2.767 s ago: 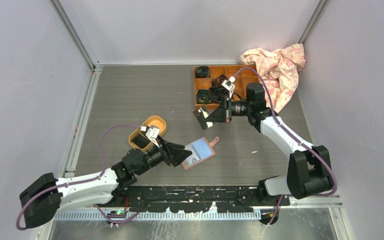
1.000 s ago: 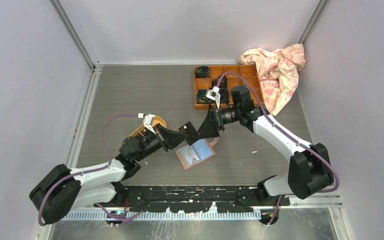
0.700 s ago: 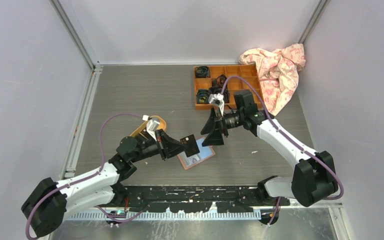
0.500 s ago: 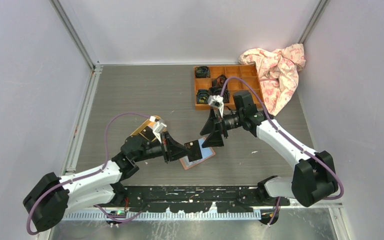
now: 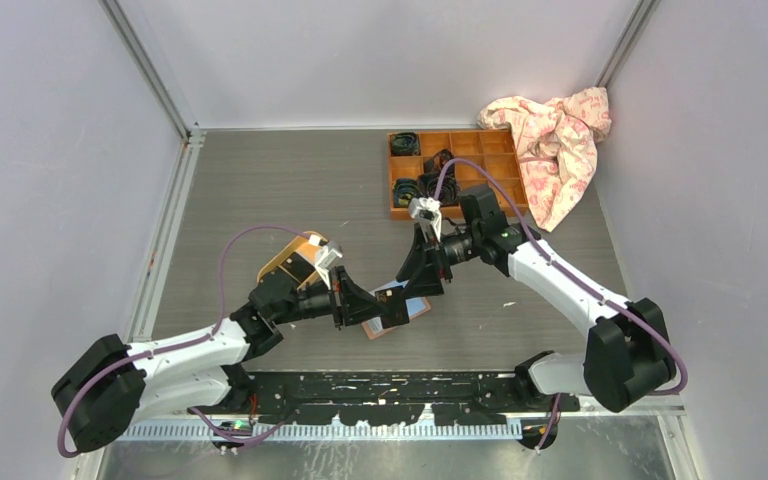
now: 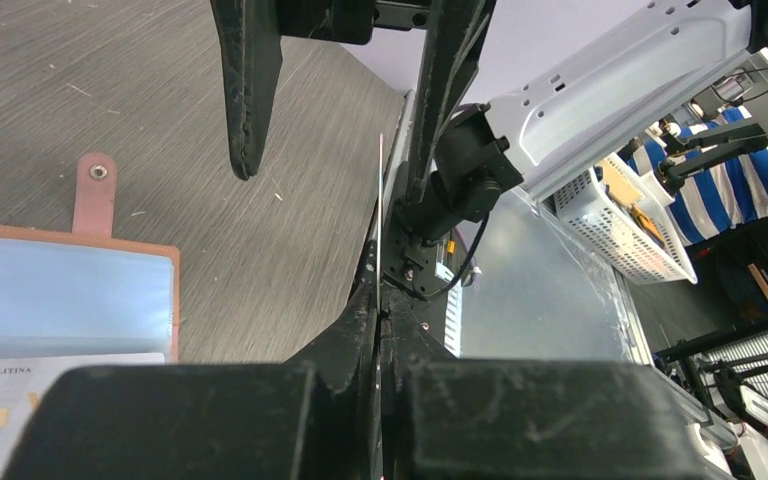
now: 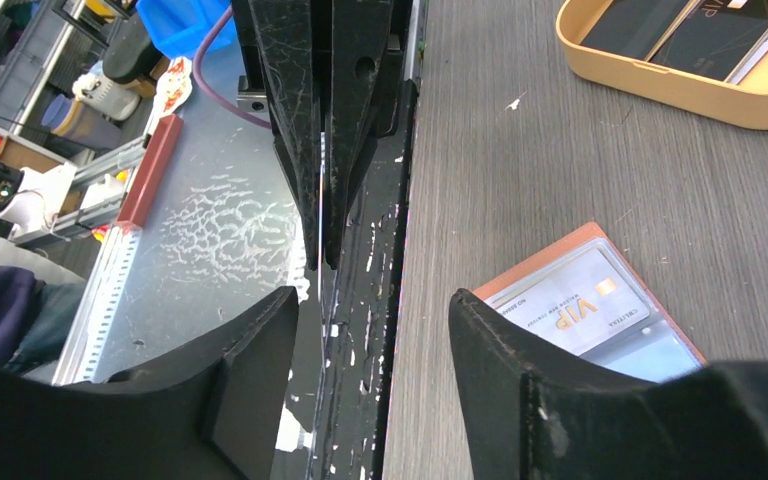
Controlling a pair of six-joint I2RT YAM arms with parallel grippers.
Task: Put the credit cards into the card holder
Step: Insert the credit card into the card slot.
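The top camera looks steeply down from above and behind the arm bases, far enough off to take in the whole table, with the wallet near the middle. The left wrist camera sits low and close beside the wallet, facing the right arm. The right wrist camera hangs close above the wallet and faces the opposite way, with the tray beyond. All three views share the wallet.

1. salmon-pink card holder is lying open and flat, bluish pockets facing up.
2. white credit card is lying flat at its inner pocket.
3. thin credit card is standing edge-on, pinched by left gripper.
4. dark cards are lying in yellow tray.
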